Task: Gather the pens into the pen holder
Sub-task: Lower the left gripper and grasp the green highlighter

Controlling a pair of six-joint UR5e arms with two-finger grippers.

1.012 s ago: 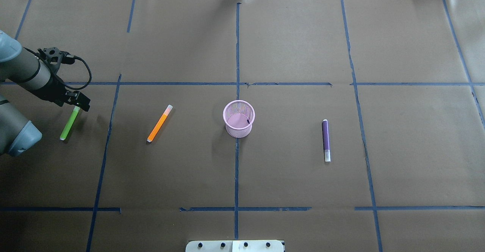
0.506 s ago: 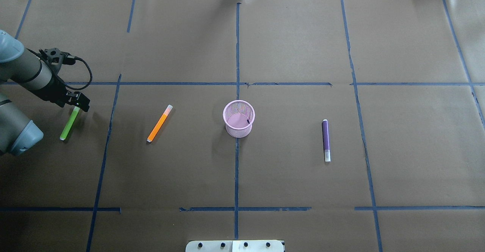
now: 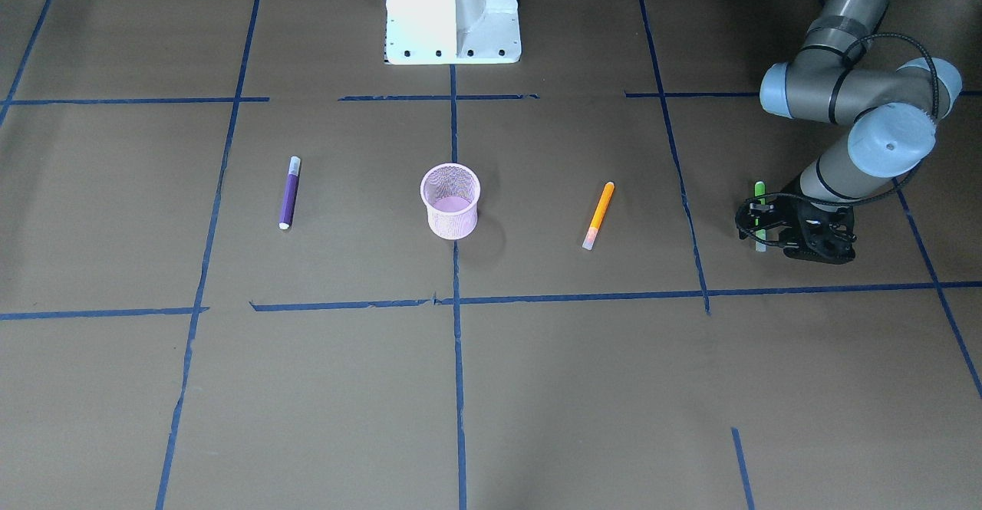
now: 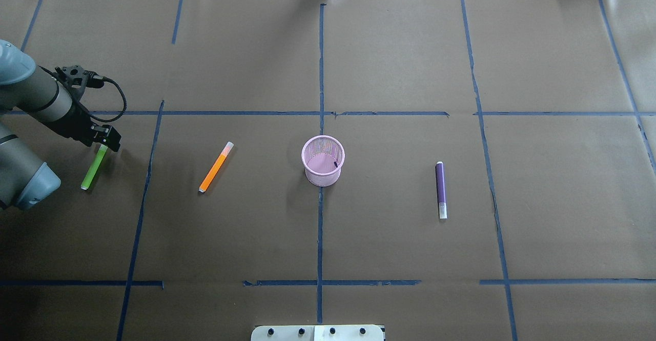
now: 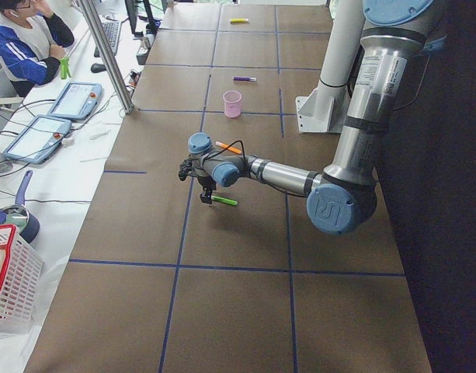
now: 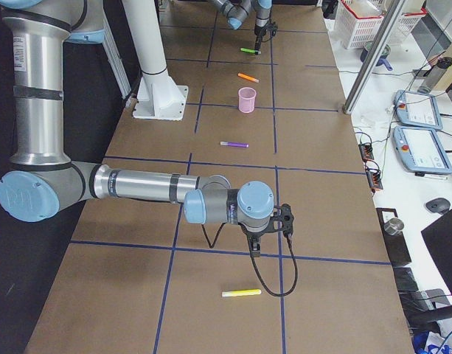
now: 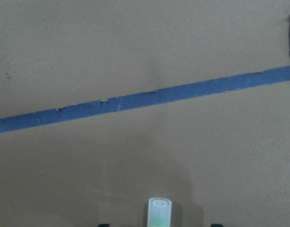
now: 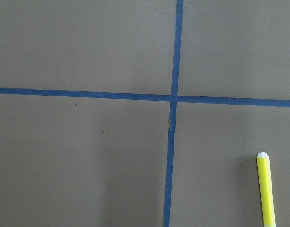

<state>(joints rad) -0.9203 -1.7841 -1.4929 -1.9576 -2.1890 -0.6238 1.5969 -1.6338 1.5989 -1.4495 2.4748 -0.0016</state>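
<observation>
Since a second ago the left arm has come down very slightly, and the left gripper (image 4: 106, 141) sits low over the pale cap end of the green pen (image 4: 92, 171). Its jaws stand apart on either side of the cap, with gaps showing, and grip nothing. The pen lies flat on the paper-covered table (image 4: 410, 64). Farther along the row lie the orange pen (image 4: 215, 168), then the upright pink pen holder (image 4: 323, 178), then the purple pen (image 4: 439, 184), all well apart. Farthest off, the right gripper (image 6: 253, 249) hangs near a yellow marker (image 6: 241, 293); I cannot tell whether it is open or closed.
</observation>
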